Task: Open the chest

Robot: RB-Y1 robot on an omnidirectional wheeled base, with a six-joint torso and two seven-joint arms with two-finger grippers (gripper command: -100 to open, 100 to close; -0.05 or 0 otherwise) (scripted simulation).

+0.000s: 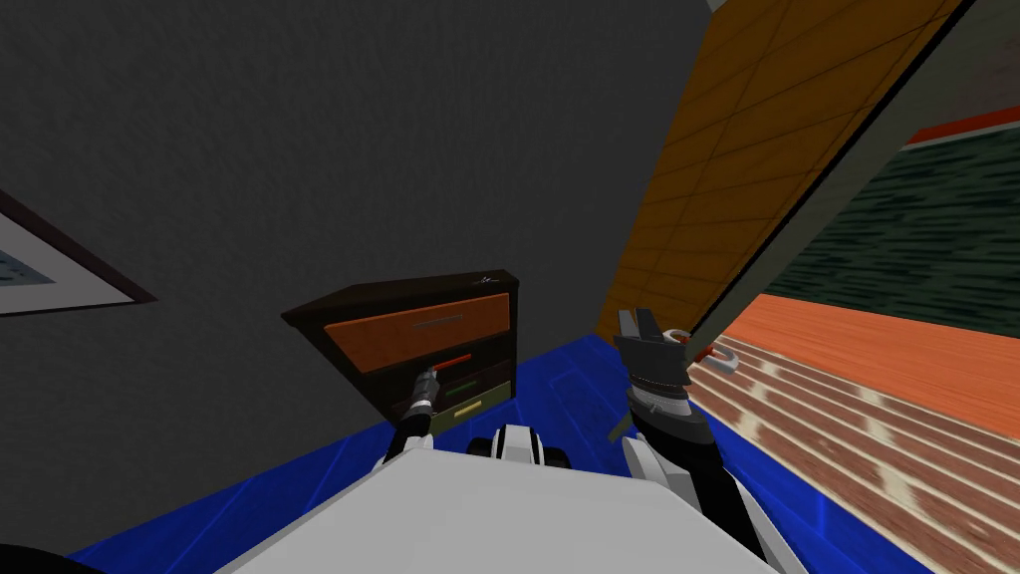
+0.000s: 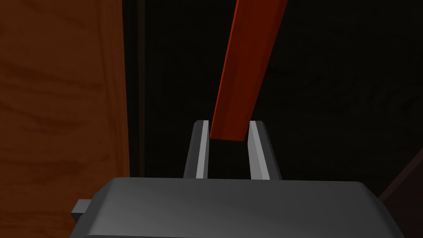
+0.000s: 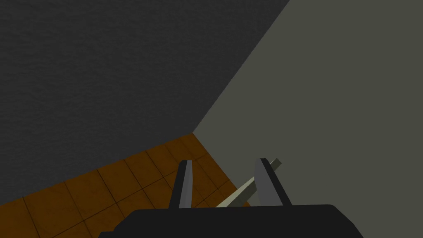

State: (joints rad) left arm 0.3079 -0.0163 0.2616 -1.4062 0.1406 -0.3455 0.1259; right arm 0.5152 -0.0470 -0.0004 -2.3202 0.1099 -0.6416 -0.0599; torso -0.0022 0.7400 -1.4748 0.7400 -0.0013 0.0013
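Note:
A dark chest (image 1: 390, 298) stands against the grey wall, with an orange top drawer front (image 1: 418, 334) and darker drawers below. The second drawer carries a red bar handle (image 1: 453, 360); green and yellow handles sit lower. My left gripper (image 1: 430, 373) is at the red handle's near end. In the left wrist view its fingers (image 2: 201, 144) stand on both sides of the red handle (image 2: 248, 62), so the left gripper (image 2: 226, 122) is open around it against the dark drawer front (image 2: 330, 103). My right gripper (image 1: 637, 317) is raised right of the chest, open and holding nothing (image 3: 225, 162).
The floor (image 1: 558, 389) by the chest is blue. An orange-brown panelled surface (image 1: 717, 179) rises to the right of the chest, close to my right hand. A red and white striped surface (image 1: 847, 429) lies further right. A framed picture (image 1: 50, 269) hangs on the left.

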